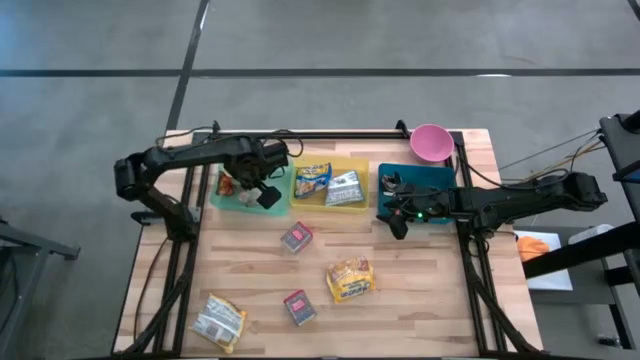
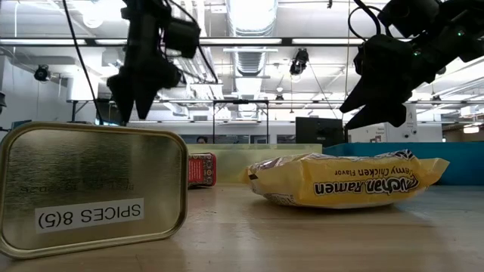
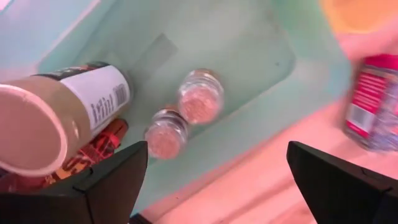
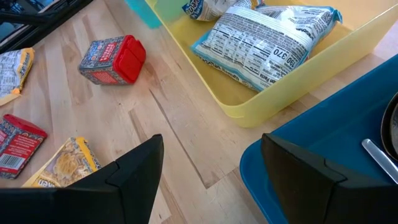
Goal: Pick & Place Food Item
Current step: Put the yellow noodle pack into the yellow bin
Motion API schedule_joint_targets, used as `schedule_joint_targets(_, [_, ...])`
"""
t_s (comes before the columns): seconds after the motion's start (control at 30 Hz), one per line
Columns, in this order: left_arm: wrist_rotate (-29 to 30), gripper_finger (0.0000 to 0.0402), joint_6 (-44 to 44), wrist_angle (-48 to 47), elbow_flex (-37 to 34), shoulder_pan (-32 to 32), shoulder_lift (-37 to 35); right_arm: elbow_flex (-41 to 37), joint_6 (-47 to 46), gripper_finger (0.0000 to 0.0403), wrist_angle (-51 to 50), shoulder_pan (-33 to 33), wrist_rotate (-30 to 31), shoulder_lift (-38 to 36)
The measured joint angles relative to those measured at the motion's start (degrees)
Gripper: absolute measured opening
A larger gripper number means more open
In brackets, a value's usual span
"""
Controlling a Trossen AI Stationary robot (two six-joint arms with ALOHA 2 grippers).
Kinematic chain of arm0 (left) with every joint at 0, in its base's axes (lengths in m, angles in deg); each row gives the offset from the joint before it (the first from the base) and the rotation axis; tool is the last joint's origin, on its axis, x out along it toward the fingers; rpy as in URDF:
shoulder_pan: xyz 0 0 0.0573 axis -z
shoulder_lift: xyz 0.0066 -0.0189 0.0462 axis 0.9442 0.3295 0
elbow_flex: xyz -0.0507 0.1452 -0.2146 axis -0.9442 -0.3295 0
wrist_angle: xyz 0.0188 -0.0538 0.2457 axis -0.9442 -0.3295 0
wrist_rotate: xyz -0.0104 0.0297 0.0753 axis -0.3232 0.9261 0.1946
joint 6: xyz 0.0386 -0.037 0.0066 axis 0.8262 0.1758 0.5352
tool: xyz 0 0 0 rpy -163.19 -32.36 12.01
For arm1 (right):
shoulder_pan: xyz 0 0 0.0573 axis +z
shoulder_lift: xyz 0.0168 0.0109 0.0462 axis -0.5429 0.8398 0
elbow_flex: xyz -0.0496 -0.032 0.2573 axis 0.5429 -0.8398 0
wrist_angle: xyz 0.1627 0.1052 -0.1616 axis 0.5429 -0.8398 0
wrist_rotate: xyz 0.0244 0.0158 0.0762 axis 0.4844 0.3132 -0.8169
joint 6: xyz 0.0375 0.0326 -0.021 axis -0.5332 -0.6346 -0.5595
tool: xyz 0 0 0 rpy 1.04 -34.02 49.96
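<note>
A: Where is the left tool (image 1: 268,196)?
B: In the top-down picture it sits left of the middle, over the green bin (image 1: 222,203). Its two fingers (image 3: 112,186) are spread wide and hold nothing.

A: What is in that green bin?
B: Two small jars with shaker tops (image 3: 200,96), side by side, and a bigger bottle (image 3: 59,118) standing up with a white label. Something red and orange is tucked beside the bottle; I can't tell what it is.

A: And the right tool (image 1: 392,222)?
B: It is right of the middle, by the near left corner of the blue bin (image 1: 440,178). Its fingers (image 4: 134,171) are apart with nothing between them.

A: What is next to the blue bin?
B: A yellow bin (image 1: 364,163) in the middle, with two snack bags (image 1: 344,188) inside. A pink bowl (image 1: 431,142) sits at the top, behind the blue bin.

A: Where is the food still on the table (image 1: 420,290)?
B: A yellow ramen pack (image 1: 350,279) lies a bit right of the middle, low down. A red spice tin (image 1: 296,237) is in the middle. Another red tin (image 1: 299,307) is lower. A pale bag (image 1: 219,321) lies at the lower left.
</note>
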State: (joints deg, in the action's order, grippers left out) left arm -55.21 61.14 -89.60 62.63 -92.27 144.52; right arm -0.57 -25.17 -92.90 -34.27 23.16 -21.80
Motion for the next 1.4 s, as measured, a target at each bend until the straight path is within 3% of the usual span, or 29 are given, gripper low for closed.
schedule_joint_targets(0.2, [0.0, 0.0392, -2.8, -0.8, -0.3, 5.7, -7.3, 0.0, 0.0, 0.0265, 0.0, 0.0, 0.0, 0.0])
schedule_joint_targets(0.37, [-0.9, 0.0392, -8.7, -1.3, -2.7, 15.1, -13.2, 0.0, 0.0, 0.0265, 0.0, 0.0, 0.0, 0.0])
schedule_joint_targets(0.57, [-7.8, 0.0392, -18.7, -1.3, -7.9, 26.5, -17.0, 0.0, 0.0, 0.0265, 0.0, 0.0, 0.0, 0.0])
schedule_joint_targets(0.9, [-17.8, 0.0392, -35.9, 0.4, -15.8, 42.5, -17.3, 0.0, 0.0, 0.0265, 0.0, 0.0, 0.0, 0.0])
schedule_joint_targets(1.23, [-26.5, 0.0392, -46.3, 13.6, -24.7, 50.2, -17.3, 0.0, 0.0, 0.0265, 0.0, 0.0, 0.0, 0.0])
schedule_joint_targets(1.4, [-28.4, 0.0392, -44.4, 24.9, -28.5, 50.5, -17.3, 0.0, 0.0, 0.0265, 0.0, 0.0, 0.0, 0.0])
